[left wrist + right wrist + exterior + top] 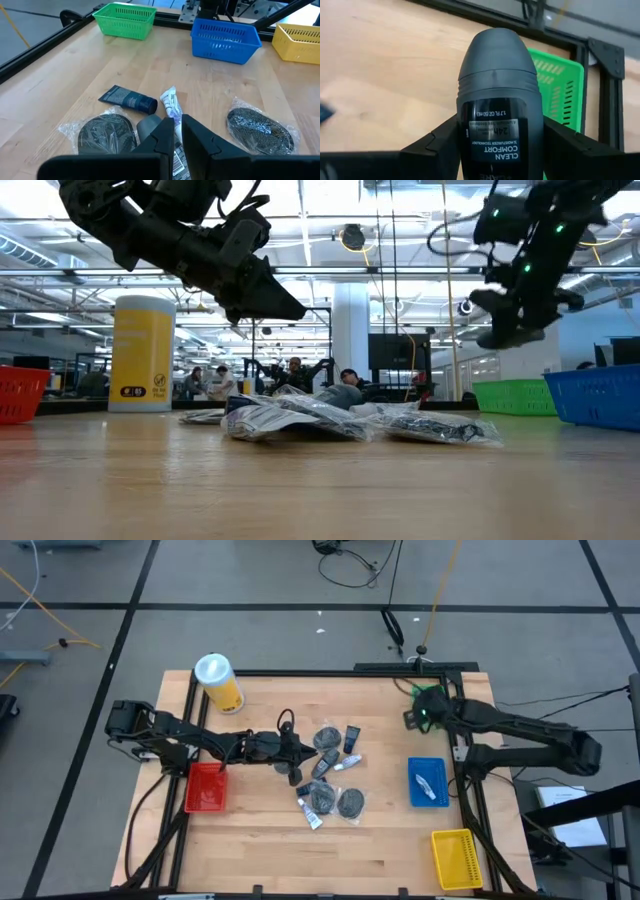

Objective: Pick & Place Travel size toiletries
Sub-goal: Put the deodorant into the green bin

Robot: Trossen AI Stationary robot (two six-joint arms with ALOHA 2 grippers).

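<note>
The small dark bottle sits pinched between the right gripper's two fingers, cap pointing forward past the fingertips, label facing the wrist camera. Its long axis runs along the fingers. Just beyond the cap lies the green bin, and that's the relation that matters: in the high view the right gripper hangs at the green bin near the table's far right corner, so a drop there looks close, though whether the bottle is squarely over the opening I can't tell.

Well away from the green bin, toward the table's middle, the rest of the toiletries lie in a heap: round grey packets, a dark tube, a white-blue tube. The left gripper hovers just over that heap, fingers pressed together, holding nothing. It's plainly the nearer arm for the next pick.
</note>
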